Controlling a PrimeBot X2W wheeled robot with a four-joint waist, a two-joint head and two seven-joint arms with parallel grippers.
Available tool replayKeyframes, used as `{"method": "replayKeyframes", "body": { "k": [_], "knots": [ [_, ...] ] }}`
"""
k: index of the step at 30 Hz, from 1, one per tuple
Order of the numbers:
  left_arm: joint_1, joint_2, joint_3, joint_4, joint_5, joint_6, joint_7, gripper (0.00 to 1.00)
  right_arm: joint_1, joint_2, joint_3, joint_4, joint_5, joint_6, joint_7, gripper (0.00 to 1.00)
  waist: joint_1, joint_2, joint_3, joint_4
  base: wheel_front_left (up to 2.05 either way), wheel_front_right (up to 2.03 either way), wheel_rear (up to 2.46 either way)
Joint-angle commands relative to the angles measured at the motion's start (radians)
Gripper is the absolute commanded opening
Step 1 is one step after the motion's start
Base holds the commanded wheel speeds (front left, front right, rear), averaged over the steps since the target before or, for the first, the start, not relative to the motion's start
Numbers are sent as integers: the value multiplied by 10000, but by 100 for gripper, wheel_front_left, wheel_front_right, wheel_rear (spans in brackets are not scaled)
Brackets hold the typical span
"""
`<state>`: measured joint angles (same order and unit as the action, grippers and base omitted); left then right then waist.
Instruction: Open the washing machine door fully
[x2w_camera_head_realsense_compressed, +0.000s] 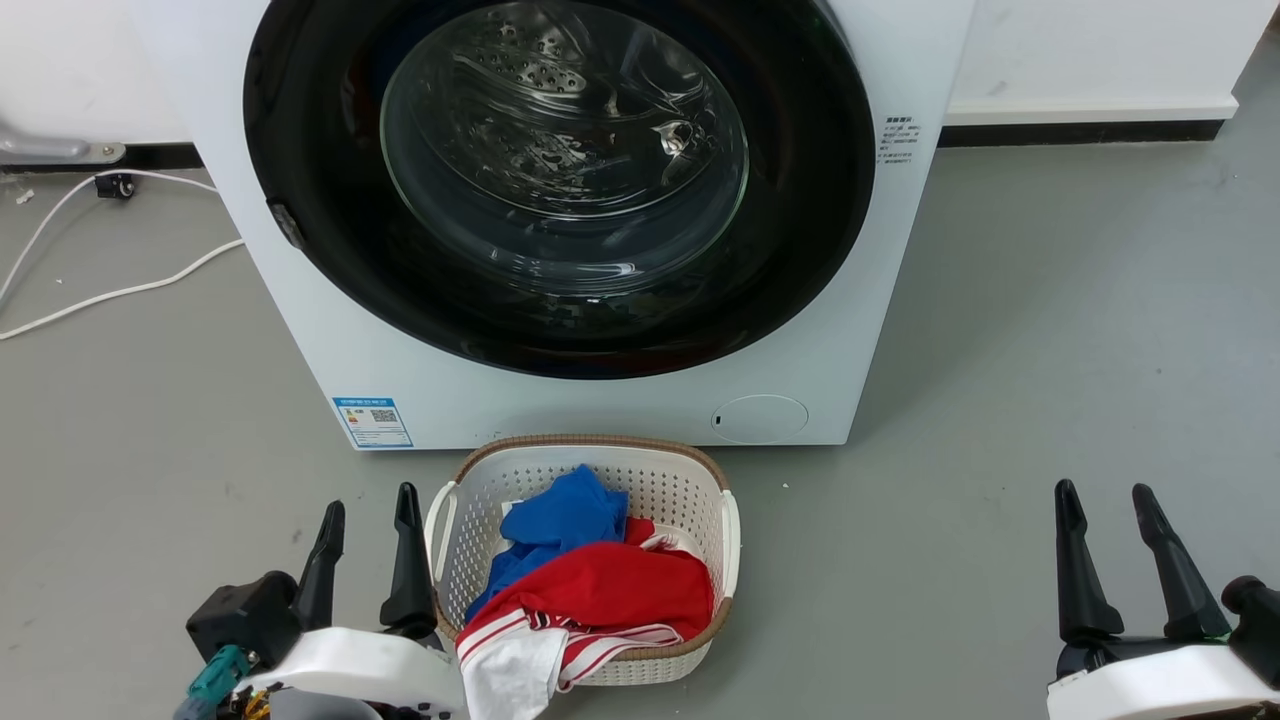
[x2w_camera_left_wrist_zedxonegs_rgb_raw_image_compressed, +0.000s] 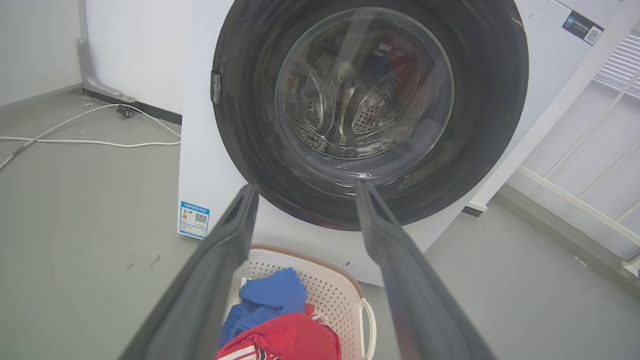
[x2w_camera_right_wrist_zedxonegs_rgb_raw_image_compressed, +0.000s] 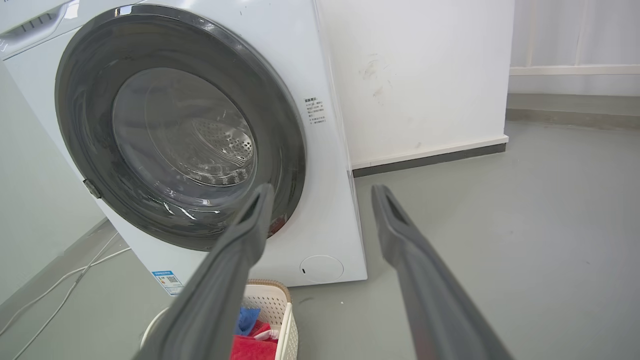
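The washing machine door (x2w_camera_head_realsense_compressed: 560, 180) is a large glossy black disc with a bulging clear window, lying flat and closed against the white machine front (x2w_camera_head_realsense_compressed: 300, 330). A small latch tab sits on its left rim (x2w_camera_head_realsense_compressed: 287, 224). The door (x2w_camera_left_wrist_zedxonegs_rgb_raw_image_compressed: 370, 110) fills the upper left wrist view, and the door (x2w_camera_right_wrist_zedxonegs_rgb_raw_image_compressed: 180, 125) also shows at the left of the right wrist view. My left gripper (x2w_camera_head_realsense_compressed: 369, 515) hangs open at the lower left, well short of the machine. At the lower right my right gripper (x2w_camera_head_realsense_compressed: 1106, 500) is open too, with nothing between its fingers.
A white laundry basket (x2w_camera_head_realsense_compressed: 700, 470) with blue and red clothes stands on the grey floor right in front of the machine. White cables (x2w_camera_head_realsense_compressed: 110, 290) trail on the floor at the left. A small round white flap (x2w_camera_head_realsense_compressed: 760, 418) sits low on the machine front.
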<state>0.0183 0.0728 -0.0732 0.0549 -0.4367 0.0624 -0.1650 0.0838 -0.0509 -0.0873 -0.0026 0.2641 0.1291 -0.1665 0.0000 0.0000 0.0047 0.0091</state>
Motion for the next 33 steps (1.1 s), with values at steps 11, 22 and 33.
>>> {"method": "replayKeyframes", "body": {
  "k": [11, 22, 33],
  "knots": [
    [196, -45, -47, -76, 1161, -90, -318, 100, 212, -3, -54, -247, -1104, 20, -311, 100, 0, 0, -33, 7, 0, 0, 0],
    [336, -122, -25, -64, 2029, -178, -540, 100, 382, 2, -63, -358, -1873, 21, -547, 100, 0, 0, -29, 31, 0, 0, 0],
    [458, -195, 79, -9, 2615, -382, -774, 100, 519, 6, -95, -539, -2145, 22, -743, 100, 0, 0, -21, 59, 0, 0, 0]
  ]
}}
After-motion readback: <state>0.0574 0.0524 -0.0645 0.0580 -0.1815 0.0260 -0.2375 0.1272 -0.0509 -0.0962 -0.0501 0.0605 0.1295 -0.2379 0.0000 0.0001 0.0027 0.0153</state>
